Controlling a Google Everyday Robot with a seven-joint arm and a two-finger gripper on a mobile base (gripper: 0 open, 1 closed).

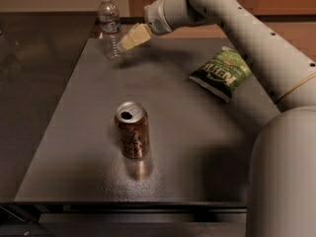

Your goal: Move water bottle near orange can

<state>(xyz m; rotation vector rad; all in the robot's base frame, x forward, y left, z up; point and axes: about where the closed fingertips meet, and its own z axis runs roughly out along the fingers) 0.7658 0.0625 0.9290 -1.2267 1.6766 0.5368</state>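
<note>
The water bottle [110, 27] stands upright at the far left corner of the dark table [197, 147]; it is clear and ribbed with a white cap and a dark label band. The orange can [133, 130] stands upright near the table's middle front, silver top open. My gripper [126, 42] reaches in from the right on the white arm, its pale tip right beside the bottle's right side, at about the bottle's lower half.
A green chip bag [220, 73] lies at the right side of the table. My white arm [256, 38] crosses above the back right, and the robot's body [281, 181] fills the lower right. The table's front edge runs along the bottom.
</note>
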